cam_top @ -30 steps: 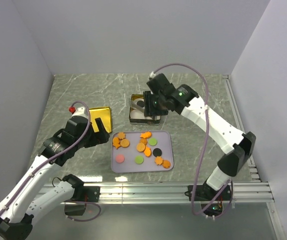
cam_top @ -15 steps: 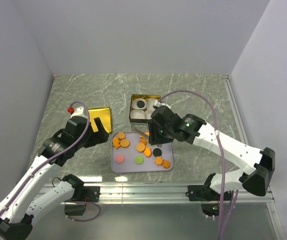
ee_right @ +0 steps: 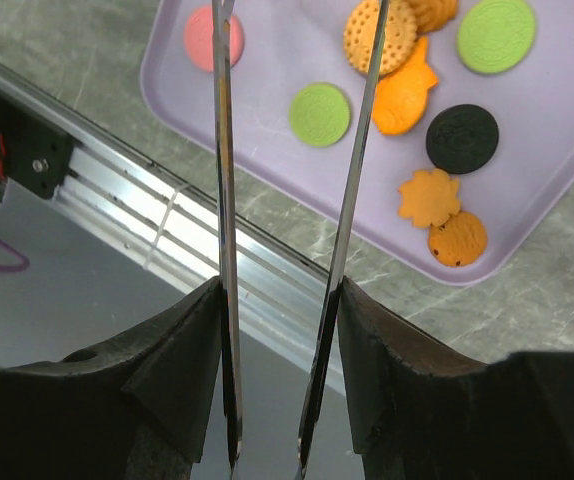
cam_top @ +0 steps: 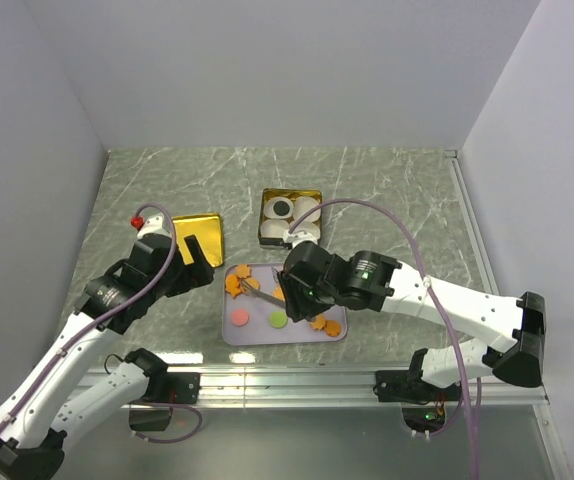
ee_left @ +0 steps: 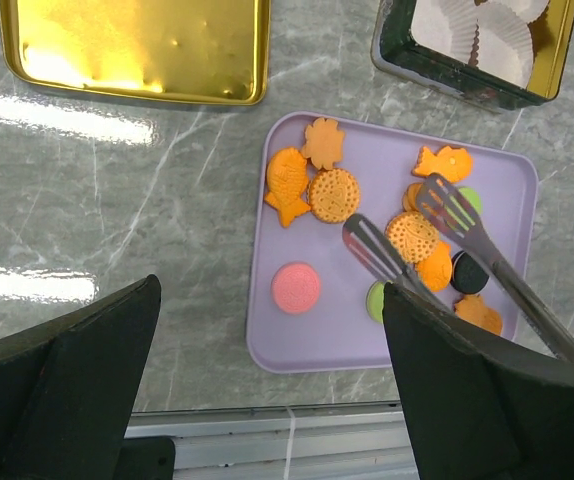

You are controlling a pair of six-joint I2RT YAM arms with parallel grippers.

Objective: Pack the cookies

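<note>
The cookies [cam_top: 285,297] lie on a lavender tray [cam_top: 233,337]: mostly orange pieces, plus pink, green and black discs. They also show in the left wrist view [ee_left: 332,194] and the right wrist view [ee_right: 320,114]. My right gripper [cam_top: 297,290] [ee_right: 277,300] holds metal tongs [ee_right: 223,180]. The tongs [ee_left: 447,208] stand open, with their tips low over the tray on either side of a round orange cookie [ee_left: 412,236]. My left gripper [cam_top: 195,256] [ee_left: 267,300] is open and empty, left of the tray.
A dark tin [cam_top: 267,236] with white paper cups [cam_top: 305,208] stands behind the tray; one cup holds a black cookie [cam_top: 281,209]. A gold lid [cam_top: 205,232] lies at the left, also in the left wrist view [ee_left: 137,45]. A metal rail [cam_top: 297,378] runs along the near edge.
My right arm has swung from the tin at the back down to the tray, bringing the tongs over the cookies. The left arm has barely moved.
</note>
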